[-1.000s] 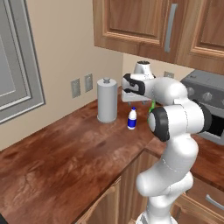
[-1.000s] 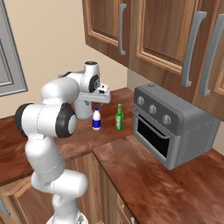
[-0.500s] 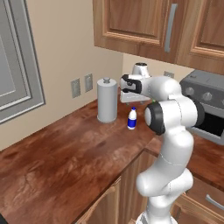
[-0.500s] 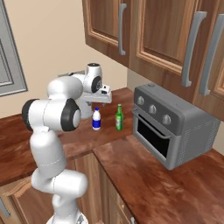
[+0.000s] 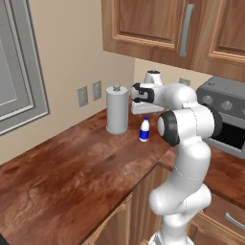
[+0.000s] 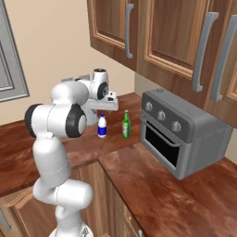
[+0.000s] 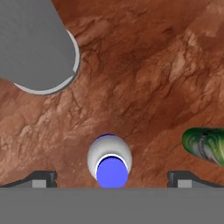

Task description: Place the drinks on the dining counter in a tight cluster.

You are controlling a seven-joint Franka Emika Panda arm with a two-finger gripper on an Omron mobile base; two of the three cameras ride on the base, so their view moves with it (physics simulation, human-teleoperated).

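A white bottle [image 5: 144, 130] [image 6: 102, 126] with a blue label and blue cap [image 7: 109, 162] stands upright on a reddish-brown worktop [image 5: 72, 167]. Just to its right, a slim green bottle [image 6: 125, 124] [image 7: 204, 144] also stands upright. My gripper [image 5: 143, 113] [image 6: 104, 110] [image 7: 112, 178] hangs a little above the white bottle, pointing down. Its fingers are open, one to each side of the cap, with nothing held. The dining counter is out of view.
A grey paper-towel roll [image 5: 117, 110] [image 7: 37, 43] stands close to the left of the white bottle. A grey toaster oven [image 6: 185, 134] [image 5: 225, 115] sits on the worktop to the right. Wood cabinets [image 6: 176, 37] hang overhead, and wall outlets [image 5: 89, 93] sit behind.
My hand has shifted slightly and come down a little over the white bottle, and the elbow has swung. Both bottles stand where they were.
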